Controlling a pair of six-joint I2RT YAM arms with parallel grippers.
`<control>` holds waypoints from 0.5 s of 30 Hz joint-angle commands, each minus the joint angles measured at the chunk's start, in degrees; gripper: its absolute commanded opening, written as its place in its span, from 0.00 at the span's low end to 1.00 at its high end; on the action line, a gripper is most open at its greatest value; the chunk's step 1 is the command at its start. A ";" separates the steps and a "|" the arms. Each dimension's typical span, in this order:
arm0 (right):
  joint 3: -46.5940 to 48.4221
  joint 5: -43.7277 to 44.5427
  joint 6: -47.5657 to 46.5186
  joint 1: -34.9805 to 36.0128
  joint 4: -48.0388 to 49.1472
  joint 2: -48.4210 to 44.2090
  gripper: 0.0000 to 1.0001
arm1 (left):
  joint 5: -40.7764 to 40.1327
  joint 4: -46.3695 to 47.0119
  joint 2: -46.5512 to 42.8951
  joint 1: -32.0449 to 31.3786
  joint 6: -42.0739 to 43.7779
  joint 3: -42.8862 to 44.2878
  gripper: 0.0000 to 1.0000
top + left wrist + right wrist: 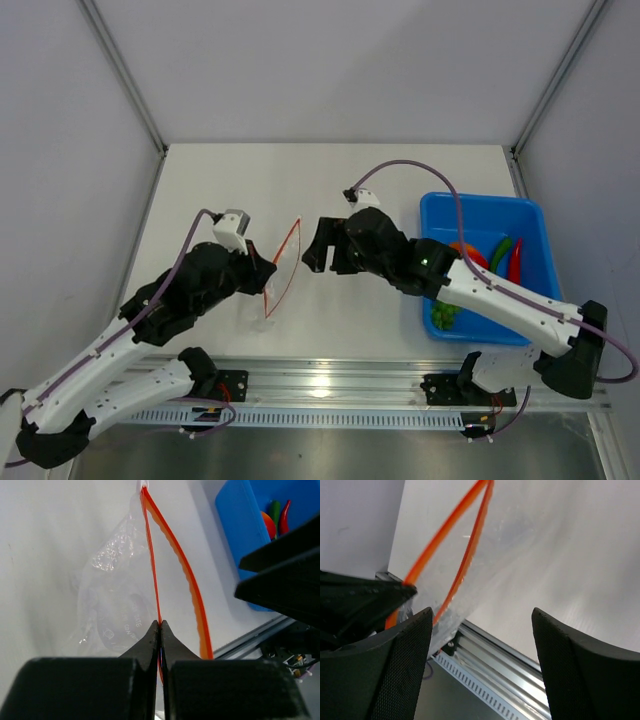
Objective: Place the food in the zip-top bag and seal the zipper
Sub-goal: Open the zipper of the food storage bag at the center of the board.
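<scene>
Nearest us, along the bottom of the top view, the rail [330,385] is running just below the bag [283,268], so we are finding little room to drop or swing on that side.

In the lower middle of the left wrist view we are pinching one lip of the zipper [155,580] in the left claw [160,626], with the jaws pressed together on the thin strip. We judge we are lifting that lip to make the mouth gape. The free lip is bowing away to the right and leaving a lens-shaped gap. The clear body is sagging to the left, and we are seeing nothing inside it.

Just right of the mouth, in the middle of the top view, the right claw [318,245] is standing wide and empty. It is facing the gap without touching it.

Further right, everything to be packed is sitting in the tray [480,203]. The grapes [443,316] are in its lower left corner, partly under the right arm. The rounded orange-red food, green pepper [500,255] and red pepper [516,258] are lying mid-tray. So we are judging the filling not yet begun. The right arm is lying across the tray's left wall, and it would need to rise over that edge to reach in.

Beyond the bag, toward the upper centre, the table [300,180] is offering open room.
</scene>
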 commanded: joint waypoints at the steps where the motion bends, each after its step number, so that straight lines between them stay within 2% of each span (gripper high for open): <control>1: 4.35 -3.40 2.19 -1.27 3.54 3.86 0.80 | -1.31 2.25 1.04 -1.79 -2.76 -0.59 0.01; 10: 2.07 -5.24 6.94 -1.36 6.26 10.81 0.76 | -2.54 3.04 3.50 -5.66 -5.05 -0.33 0.01; 15: 0.49 -4.19 8.17 -1.27 4.33 12.31 0.58 | -3.77 2.34 2.62 -6.10 -5.05 -0.24 0.01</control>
